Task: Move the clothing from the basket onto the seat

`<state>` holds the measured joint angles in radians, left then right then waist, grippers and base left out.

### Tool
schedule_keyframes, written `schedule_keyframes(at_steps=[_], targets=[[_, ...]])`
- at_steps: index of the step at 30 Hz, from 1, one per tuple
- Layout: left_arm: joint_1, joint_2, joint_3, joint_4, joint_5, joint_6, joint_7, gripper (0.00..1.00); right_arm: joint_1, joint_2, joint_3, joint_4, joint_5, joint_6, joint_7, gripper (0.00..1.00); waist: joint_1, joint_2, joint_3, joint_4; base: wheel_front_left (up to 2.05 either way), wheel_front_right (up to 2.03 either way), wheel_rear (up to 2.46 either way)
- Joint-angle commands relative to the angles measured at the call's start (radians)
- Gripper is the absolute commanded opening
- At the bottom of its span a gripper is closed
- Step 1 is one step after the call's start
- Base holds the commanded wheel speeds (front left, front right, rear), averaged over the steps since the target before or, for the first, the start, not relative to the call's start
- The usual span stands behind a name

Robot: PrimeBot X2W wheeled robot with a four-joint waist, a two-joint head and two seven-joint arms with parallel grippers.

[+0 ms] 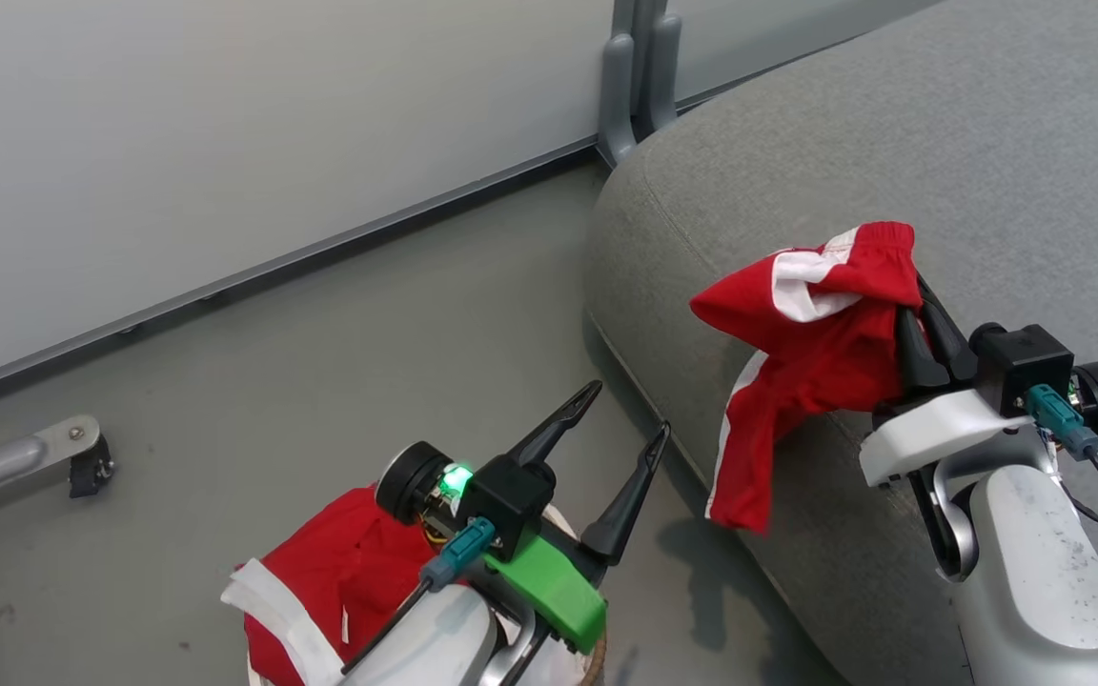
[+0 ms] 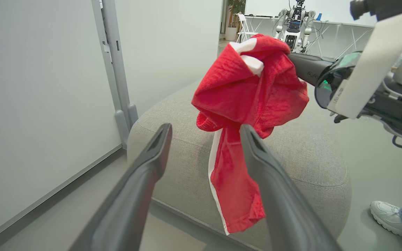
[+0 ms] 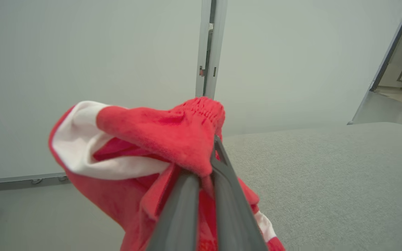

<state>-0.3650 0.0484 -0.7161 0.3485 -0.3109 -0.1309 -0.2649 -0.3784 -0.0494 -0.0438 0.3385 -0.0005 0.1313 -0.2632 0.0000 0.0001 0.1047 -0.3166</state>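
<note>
At the bottom edge of the head view, the basket [image 1: 596, 660] was mostly hidden behind the left arm, with red clothing [image 1: 339, 572] heaped in it. Right of centre, the right gripper [image 1: 913, 303] was clamped on red shorts [image 1: 797, 353] near the waistband, and the fabric hung in front of the seat's [image 1: 892, 143] rounded edge. At lower centre, the left gripper [image 1: 627, 410] stood spread and empty.
</note>
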Motion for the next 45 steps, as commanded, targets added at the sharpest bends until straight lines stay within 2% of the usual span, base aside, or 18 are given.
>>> schedule_keyframes(at_steps=[1, 8, 13, 24, 30, 35, 45], targets=[[-0.016, 0.004, -0.001, 0.001, 0.004, 0.001, 0.001, 1.0, 0.01, -0.002, -0.004, -0.007, -0.007, -0.001, -0.002, 0.0, 0.0, -0.0001, 0.034, -0.038, 0.0, 0.0, 0.0], [-0.028, 0.004, -0.002, -0.007, 0.016, 0.001, 0.001, 1.0, -0.022, -0.002, -0.036, -0.016, -0.037, -0.001, -0.002, 0.0, 0.0, -0.0001, 0.074, -0.025, 0.0, 0.0, 0.0], [-0.044, 0.004, 0.002, -0.007, 0.033, 0.001, 0.001, 1.0, -0.094, -0.036, -0.093, -0.036, -0.083, -0.001, -0.002, 0.0, 0.0, -0.0001, 0.125, 0.008, 0.0, 0.0, 0.0], [-0.118, 0.021, 0.024, -0.015, 0.104, 0.001, 0.001, 1.0, -0.363, -0.206, -0.153, -0.048, -0.116, -0.001, -0.002, 0.0, 0.0, -0.0001, 0.308, 0.076, 0.0, 0.0, 0.0], [-0.176, 0.034, 0.029, -0.034, 0.139, 0.001, 0.001, 1.0, -0.526, -0.292, -0.216, 0.005, -0.128, -0.001, -0.002, 0.0, 0.0, -0.0001, 0.438, 0.103, 0.0, 0.0, 0.0], [-0.219, 0.043, 0.035, -0.061, 0.173, 0.001, 0.001, 1.0, -0.625, -0.335, -0.264, 0.093, -0.13, -0.001, -0.002, 0.0, 0.0, -0.0001, 0.539, 0.108, 0.0, 0.0, 0.0], [-0.245, 0.065, 0.059, -0.112, 0.219, 0.005, 0.001, 1.0, -0.646, -0.317, -0.356, 0.295, -0.17, -0.001, -0.002, 0.0, 0.0, -0.0001, 0.67, 0.074, 0.0, 0.0, 0.0]])
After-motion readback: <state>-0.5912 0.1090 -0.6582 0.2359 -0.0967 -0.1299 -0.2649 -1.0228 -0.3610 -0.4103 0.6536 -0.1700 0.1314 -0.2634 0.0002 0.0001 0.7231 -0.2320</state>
